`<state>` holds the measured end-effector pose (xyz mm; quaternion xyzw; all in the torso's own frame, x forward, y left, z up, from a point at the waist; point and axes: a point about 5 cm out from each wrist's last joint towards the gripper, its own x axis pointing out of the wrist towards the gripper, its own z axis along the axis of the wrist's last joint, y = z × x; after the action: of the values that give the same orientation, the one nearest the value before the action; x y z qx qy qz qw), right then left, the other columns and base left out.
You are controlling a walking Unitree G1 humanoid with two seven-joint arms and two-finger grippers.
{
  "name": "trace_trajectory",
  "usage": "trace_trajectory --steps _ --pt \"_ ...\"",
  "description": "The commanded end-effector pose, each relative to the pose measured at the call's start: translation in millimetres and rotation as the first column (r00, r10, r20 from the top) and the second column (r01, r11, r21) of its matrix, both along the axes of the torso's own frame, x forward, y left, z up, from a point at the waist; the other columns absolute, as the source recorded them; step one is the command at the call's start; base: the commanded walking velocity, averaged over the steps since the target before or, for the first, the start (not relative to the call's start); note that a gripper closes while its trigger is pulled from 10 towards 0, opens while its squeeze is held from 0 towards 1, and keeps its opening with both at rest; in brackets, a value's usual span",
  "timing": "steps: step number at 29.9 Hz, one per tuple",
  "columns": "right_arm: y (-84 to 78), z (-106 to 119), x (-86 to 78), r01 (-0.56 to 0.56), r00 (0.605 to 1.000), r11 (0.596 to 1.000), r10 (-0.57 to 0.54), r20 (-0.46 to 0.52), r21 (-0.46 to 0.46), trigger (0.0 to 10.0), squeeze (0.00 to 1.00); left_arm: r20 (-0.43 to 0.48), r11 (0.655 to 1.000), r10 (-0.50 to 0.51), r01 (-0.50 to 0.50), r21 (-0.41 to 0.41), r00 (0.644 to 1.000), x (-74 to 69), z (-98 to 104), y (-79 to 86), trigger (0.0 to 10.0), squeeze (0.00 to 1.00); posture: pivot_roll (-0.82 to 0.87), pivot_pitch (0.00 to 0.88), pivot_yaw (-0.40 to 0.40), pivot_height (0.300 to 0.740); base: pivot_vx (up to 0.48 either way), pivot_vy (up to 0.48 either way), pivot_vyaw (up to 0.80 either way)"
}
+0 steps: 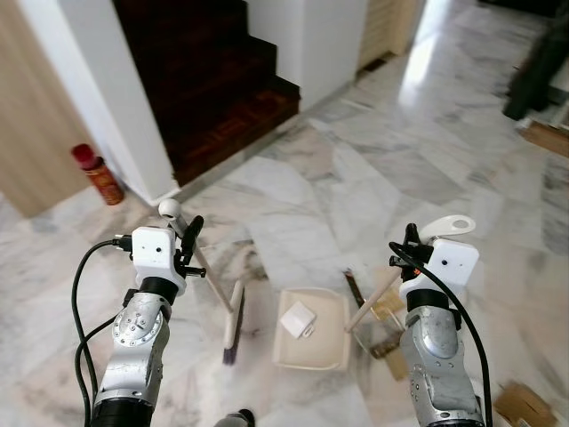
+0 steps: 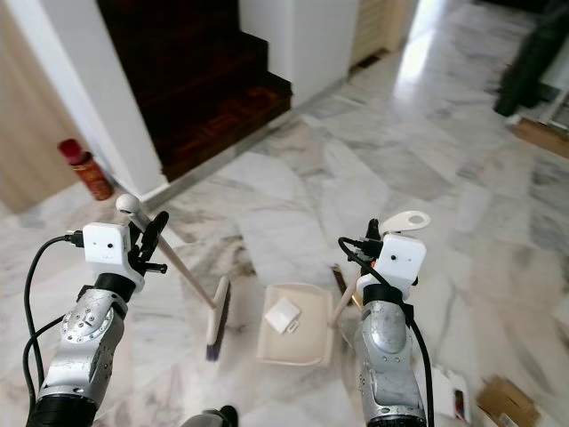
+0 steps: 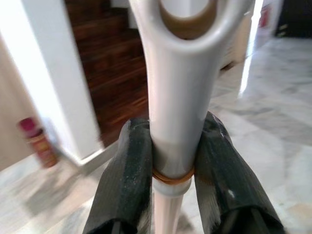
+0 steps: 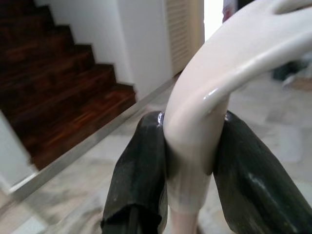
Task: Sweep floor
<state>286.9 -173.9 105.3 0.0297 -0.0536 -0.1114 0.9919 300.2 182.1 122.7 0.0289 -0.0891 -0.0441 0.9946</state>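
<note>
My left gripper (image 1: 188, 233) is shut on the broom handle (image 3: 174, 122) near its white top end. The broom (image 1: 213, 283) slants down to its dark bristle head (image 1: 233, 331) resting on the marble floor. My right gripper (image 1: 411, 242) is shut on the dustpan handle (image 4: 200, 146), whose white looped end sticks up above it. The cream dustpan (image 1: 331, 349) lies flat on the floor between my arms, just right of the bristles. A white scrap of paper (image 1: 299, 318) lies inside the pan.
Dark wooden stairs (image 1: 213, 80) rise ahead between white walls. A red canister (image 1: 100, 174) stands by the wall at the left. Cardboard scraps (image 1: 524, 402) lie on the floor at the lower right, with more debris (image 1: 388, 307) by the pan. Open marble floor (image 1: 427, 160) stretches ahead right.
</note>
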Motion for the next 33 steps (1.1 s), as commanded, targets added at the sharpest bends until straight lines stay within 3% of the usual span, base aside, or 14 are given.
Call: trace_trajectory --steps 1,28,33 --pt "-0.9 12.7 2.6 0.0 0.999 1.0 0.0 0.053 -0.001 10.0 0.0 0.055 1.0 0.006 -0.006 0.005 0.998 1.2 10.4 1.2 10.0 0.0 0.02 0.094 -0.002 0.74 0.0 0.0 0.73" --pt "0.4 12.6 3.6 -0.016 0.999 1.0 0.016 0.036 0.001 10.0 0.0 0.039 1.0 0.023 -0.023 -0.002 0.999 0.2 8.3 3.7 10.0 0.0 0.02 0.119 -0.008 0.74 0.0 0.0 0.69" --pt "0.6 10.7 3.4 -0.012 1.0 1.0 0.012 0.026 0.008 10.0 0.0 0.028 1.0 0.01 -0.01 0.0 1.0 -1.1 6.4 3.0 10.0 0.0 0.02 0.118 -0.004 0.74 0.0 0.0 0.11"
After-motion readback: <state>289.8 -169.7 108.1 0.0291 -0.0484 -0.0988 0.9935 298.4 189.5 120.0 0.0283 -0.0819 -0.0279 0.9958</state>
